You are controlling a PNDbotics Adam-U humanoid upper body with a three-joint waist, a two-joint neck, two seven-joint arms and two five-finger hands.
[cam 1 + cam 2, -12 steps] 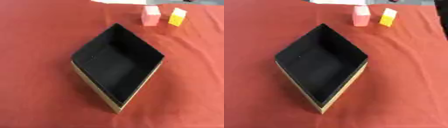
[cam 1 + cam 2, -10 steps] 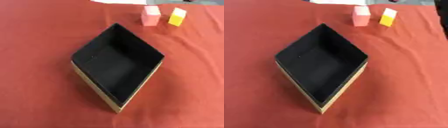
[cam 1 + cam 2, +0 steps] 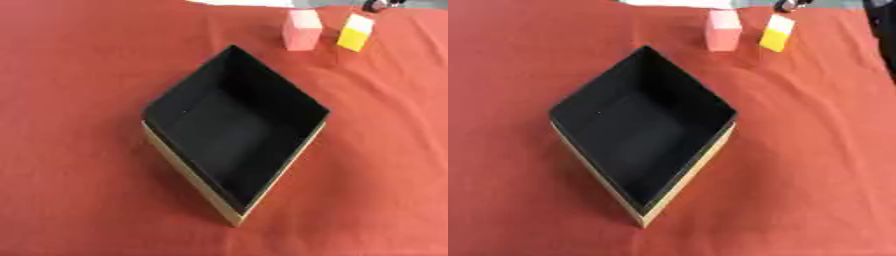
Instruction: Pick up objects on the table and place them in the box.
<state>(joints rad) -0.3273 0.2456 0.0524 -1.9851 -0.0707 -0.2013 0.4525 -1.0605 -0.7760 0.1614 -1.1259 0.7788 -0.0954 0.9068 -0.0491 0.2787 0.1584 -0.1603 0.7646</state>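
An open cardboard box with a black inside (image 3: 232,142) was set cornerwise on the red cloth-covered table (image 3: 70,190), its long axis running from the near corner up to the far one. Beyond it, a pink block (image 3: 302,30) and a yellow block (image 3: 356,32) stood near each other, apart. Neither robot hand's fingers were seen, so the hands' state could not be told.

Unidentifiable dark bit (image 3: 378,5), top edge

Open-topped box (image 3: 234,130) occupies the centre of the red cloth (image 3: 79,60). Far side — pink block (image 3: 302,30) and yellow block (image 3: 355,32), a gap between them.
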